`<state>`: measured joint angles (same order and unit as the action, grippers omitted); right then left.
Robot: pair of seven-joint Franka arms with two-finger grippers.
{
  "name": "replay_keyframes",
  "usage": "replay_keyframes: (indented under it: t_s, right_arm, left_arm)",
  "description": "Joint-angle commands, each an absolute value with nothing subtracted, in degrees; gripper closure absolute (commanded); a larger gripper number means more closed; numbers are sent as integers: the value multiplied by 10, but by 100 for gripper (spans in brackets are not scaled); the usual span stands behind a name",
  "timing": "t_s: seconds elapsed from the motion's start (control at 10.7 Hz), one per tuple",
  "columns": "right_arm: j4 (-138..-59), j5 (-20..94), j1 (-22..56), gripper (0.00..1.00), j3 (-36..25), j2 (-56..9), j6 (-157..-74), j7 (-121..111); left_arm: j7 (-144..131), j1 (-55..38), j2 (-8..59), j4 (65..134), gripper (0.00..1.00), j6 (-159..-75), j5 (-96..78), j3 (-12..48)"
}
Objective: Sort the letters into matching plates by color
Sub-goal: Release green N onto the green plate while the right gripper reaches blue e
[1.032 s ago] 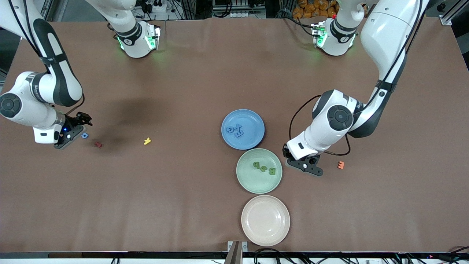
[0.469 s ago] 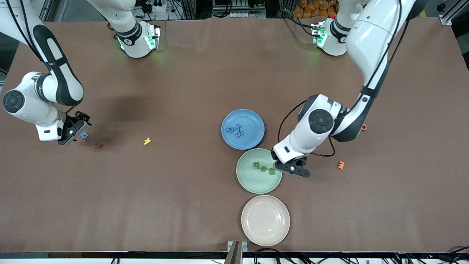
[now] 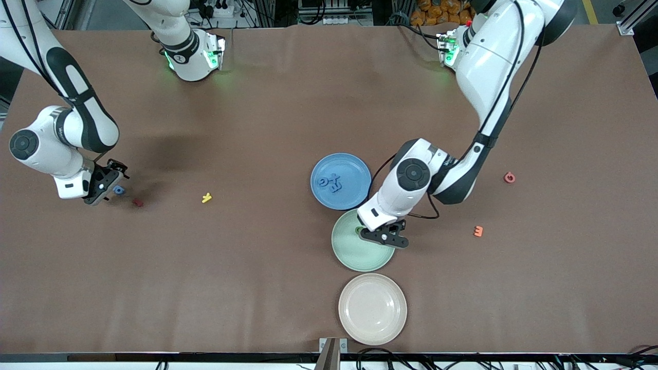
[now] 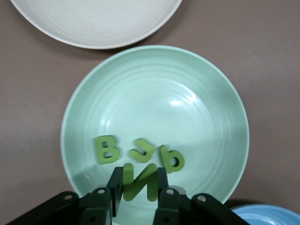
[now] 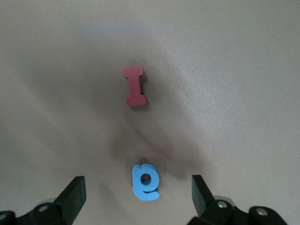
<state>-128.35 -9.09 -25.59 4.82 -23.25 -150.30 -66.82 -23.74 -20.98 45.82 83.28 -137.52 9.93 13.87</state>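
Note:
My left gripper (image 3: 383, 235) is shut on a green letter N (image 4: 151, 183) and hangs over the pale green plate (image 3: 354, 254). In the left wrist view three green letters (image 4: 106, 149) lie in that plate (image 4: 187, 93) just ahead of my fingers (image 4: 114, 180). The blue plate (image 3: 354, 192) holds three blue letters (image 3: 331, 182). The pinkish-beige plate (image 3: 372, 308) holds nothing. My right gripper (image 3: 105, 182) is open, low over a blue letter (image 3: 119, 190) at the right arm's end. In the right wrist view that letter (image 5: 146, 181) lies between my open fingers (image 5: 75, 194).
A red letter I (image 3: 137, 202) lies close beside the blue letter, also in the right wrist view (image 5: 134, 86). A yellow letter (image 3: 206, 197) lies toward the plates. An orange letter (image 3: 478, 231) and a pinkish-red one (image 3: 509, 178) lie toward the left arm's end.
My left arm has swung with the green N from beside the green plate to over it, uncovering the pinkish-red letter. My right gripper has shifted slightly beside the blue letter.

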Motion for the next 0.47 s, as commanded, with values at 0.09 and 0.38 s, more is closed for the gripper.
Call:
replay_keyframes:
  t_s: [0.09, 0.38]
  right_arm:
    - [-1283, -101, -275, 0, 62, -250, -1538, -678]
    - [-1284, -132, -286, 8, 62, -251, -1549, -679]
  left_arm:
    - [-279, -244, 468, 804, 0, -1368, 116, 111]
    - [-280, -244, 446, 805, 0, -1362, 115, 110]
